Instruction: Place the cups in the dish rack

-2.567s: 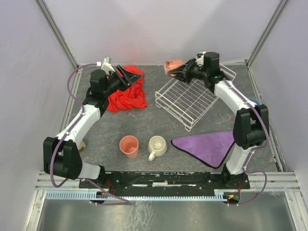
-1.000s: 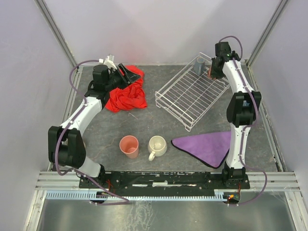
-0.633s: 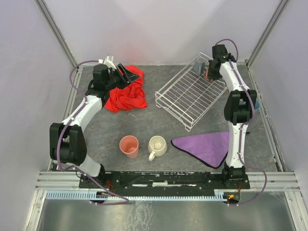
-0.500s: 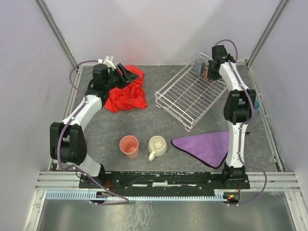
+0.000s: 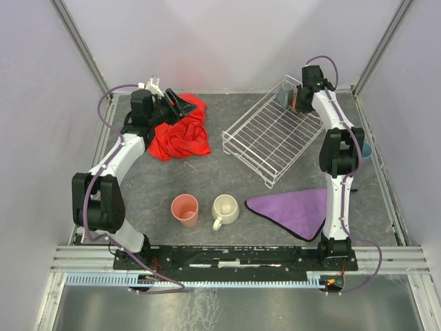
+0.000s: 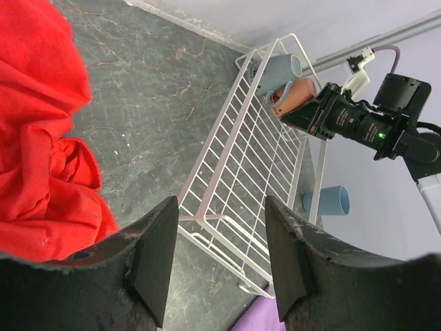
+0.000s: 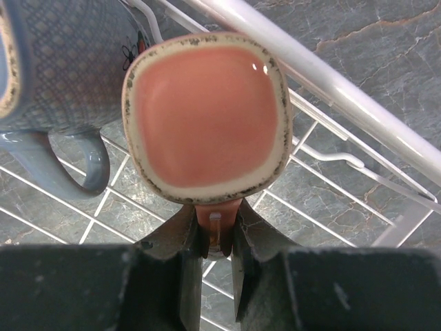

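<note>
Right gripper [image 7: 217, 238]: jaws narrow, pinched on the handle of the small orange mug [image 7: 207, 114]. The mug is held roughly upright at the far corner of the dish rack [image 5: 270, 140], inside the raised wire wall, with its cream-rimmed salmon end facing the wrist camera. Contact with the rack wires: cannot tell. Grey-blue mug [image 7: 58, 58] is just beside it in the same corner; touching or not, cannot tell.

Left gripper [image 6: 219, 258]: jaws wide, nothing between them, hanging over the edge of the red cloth [image 6: 38, 138] at the far left of the table [image 5: 151, 186].

Salmon tumbler [image 5: 185, 209] and cream mug [image 5: 224, 207] stand upright side by side near the front, well apart from the rack. Purple cloth [image 5: 296, 210] lies to their right. Light-blue cup [image 6: 327, 201] is on the table outside the rack's right side
</note>
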Available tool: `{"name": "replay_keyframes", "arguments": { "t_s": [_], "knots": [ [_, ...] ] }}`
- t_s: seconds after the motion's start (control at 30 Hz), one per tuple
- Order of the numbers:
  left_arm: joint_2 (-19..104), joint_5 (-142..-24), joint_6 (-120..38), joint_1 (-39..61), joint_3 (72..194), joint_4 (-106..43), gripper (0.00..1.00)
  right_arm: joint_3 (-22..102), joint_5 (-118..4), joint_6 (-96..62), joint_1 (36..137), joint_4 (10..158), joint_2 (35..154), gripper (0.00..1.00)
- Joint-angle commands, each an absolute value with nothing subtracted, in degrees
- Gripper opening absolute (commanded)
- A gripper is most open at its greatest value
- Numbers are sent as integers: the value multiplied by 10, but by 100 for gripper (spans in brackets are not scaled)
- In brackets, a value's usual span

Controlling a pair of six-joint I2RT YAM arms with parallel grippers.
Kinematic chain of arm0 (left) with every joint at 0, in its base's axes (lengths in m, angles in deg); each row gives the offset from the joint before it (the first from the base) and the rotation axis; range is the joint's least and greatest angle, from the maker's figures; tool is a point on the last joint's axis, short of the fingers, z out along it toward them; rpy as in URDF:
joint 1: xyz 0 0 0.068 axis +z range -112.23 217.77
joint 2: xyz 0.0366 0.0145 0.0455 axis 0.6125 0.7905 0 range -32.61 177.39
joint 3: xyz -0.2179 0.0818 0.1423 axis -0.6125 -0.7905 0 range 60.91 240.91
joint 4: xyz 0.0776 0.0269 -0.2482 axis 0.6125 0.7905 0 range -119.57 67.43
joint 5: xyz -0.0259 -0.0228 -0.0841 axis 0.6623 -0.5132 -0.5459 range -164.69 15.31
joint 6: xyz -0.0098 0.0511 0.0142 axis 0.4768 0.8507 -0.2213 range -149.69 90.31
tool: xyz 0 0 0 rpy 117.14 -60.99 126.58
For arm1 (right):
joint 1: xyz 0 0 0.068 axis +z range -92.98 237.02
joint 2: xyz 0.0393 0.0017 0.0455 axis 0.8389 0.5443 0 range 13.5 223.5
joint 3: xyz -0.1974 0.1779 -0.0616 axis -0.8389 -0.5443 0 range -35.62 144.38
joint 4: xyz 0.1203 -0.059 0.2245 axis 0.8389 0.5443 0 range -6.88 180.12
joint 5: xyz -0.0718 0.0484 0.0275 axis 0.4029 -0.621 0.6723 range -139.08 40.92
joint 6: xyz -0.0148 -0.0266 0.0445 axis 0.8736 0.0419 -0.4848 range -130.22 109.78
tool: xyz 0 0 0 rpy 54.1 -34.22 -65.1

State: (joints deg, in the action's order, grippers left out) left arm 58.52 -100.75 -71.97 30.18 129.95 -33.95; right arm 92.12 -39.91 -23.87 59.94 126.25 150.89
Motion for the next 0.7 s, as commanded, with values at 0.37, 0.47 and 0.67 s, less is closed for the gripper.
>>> {"name": "replay_keyframes", "arguments": {
  "t_s": [0.37,0.47,0.67],
  "knots": [
    [576,-1020,-694,306,1312,-349,60,905,-327,-210,604,1240,1516,38],
    [570,-1018,-693,306,1306,-349,60,891,-328,-212,604,1234,1509,46],
    [565,-1018,-695,307,1303,-349,60,852,-336,-223,604,1214,1475,53]
  ]
}}
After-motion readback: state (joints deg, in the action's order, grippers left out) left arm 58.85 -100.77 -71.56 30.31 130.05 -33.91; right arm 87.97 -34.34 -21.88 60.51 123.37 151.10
